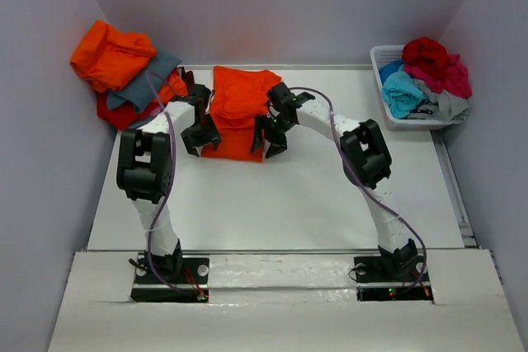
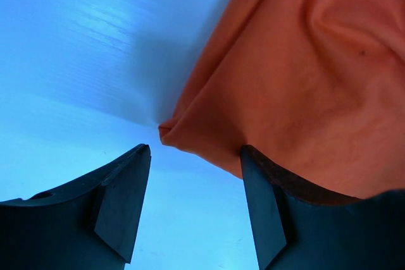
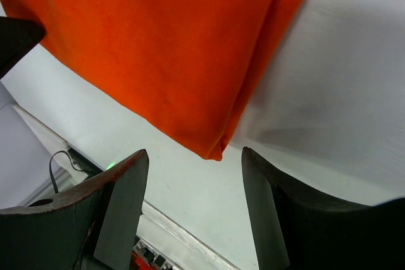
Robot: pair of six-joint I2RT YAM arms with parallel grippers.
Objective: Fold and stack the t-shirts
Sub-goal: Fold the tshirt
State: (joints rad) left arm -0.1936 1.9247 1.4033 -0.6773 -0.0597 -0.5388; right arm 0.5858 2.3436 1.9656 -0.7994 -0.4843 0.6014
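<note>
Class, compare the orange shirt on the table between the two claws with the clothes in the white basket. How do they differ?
The orange shirt lies folded and fairly flat; the basket clothes are crumpled in a heap. The orange shirt is one colour; the basket clothes mix red, turquoise and grey. Both are soft cloth.

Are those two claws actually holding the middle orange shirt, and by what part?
Nothing is held. Both the left gripper and right gripper stand open at the near corners of the orange shirt.
</note>
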